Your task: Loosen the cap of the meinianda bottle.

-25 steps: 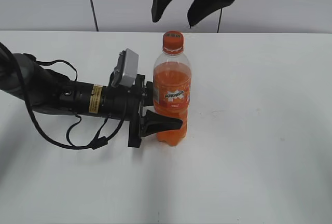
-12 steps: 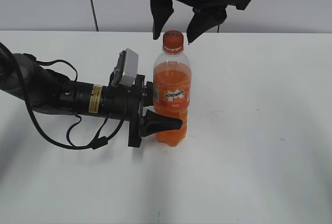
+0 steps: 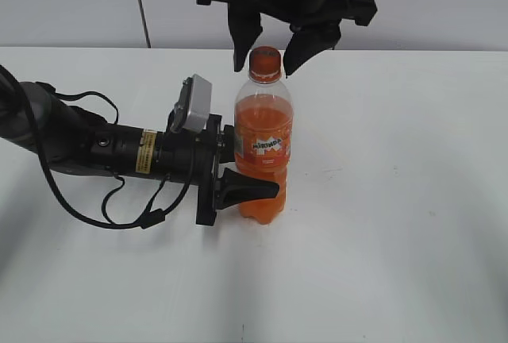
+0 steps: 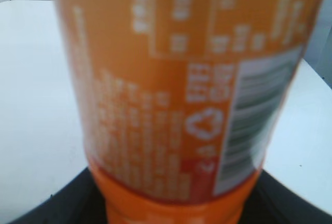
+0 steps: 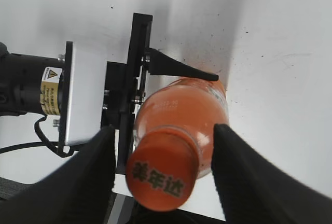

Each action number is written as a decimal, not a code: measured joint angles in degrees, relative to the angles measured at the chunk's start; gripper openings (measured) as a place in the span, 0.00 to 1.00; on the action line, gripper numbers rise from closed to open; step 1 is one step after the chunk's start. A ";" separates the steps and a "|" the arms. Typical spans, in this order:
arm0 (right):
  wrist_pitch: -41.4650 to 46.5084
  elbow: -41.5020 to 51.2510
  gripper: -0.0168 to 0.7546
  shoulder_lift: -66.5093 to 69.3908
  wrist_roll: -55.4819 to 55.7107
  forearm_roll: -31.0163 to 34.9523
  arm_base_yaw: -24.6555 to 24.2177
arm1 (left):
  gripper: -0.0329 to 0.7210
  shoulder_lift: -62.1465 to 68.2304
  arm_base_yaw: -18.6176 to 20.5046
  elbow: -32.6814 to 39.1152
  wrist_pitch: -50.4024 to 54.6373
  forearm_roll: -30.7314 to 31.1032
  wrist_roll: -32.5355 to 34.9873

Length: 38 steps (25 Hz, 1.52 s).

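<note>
The meinianda bottle (image 3: 263, 140) stands upright on the white table, full of orange liquid. My left gripper (image 3: 252, 190) reaches in from the left, lying low, and is shut on the bottle's lower body; in the left wrist view the orange label (image 4: 176, 89) fills the frame, with dark fingers (image 4: 46, 211) at the bottom corners. The orange cap (image 3: 264, 60) sits on the neck. My right gripper (image 3: 266, 65) hangs over it from above, open, one finger on each side of the cap (image 5: 163, 175). Small gaps show between the cap and both fingers (image 5: 85, 182).
The white table (image 3: 397, 200) spreads around the bottle. The left arm's black body and cables (image 3: 95, 152) lie across the table's left half. A pale wall with a dark vertical seam (image 3: 140, 1) stands behind.
The right gripper has come down from above the bottle until its fingers flank the cap. The left gripper and the bottle have stayed still.
</note>
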 joint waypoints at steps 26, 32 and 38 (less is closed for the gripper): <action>-0.08 0.00 0.39 -0.06 -38.51 0.49 0.00 | 0.57 0.00 0.00 0.00 0.07 0.21 -0.06; 0.03 0.00 0.38 -0.06 -54.81 1.45 0.00 | 0.57 0.00 0.05 0.00 -0.07 1.00 -0.06; 0.56 0.00 0.38 -0.06 -72.13 2.30 0.00 | 0.57 0.00 0.05 0.00 -0.21 1.28 0.21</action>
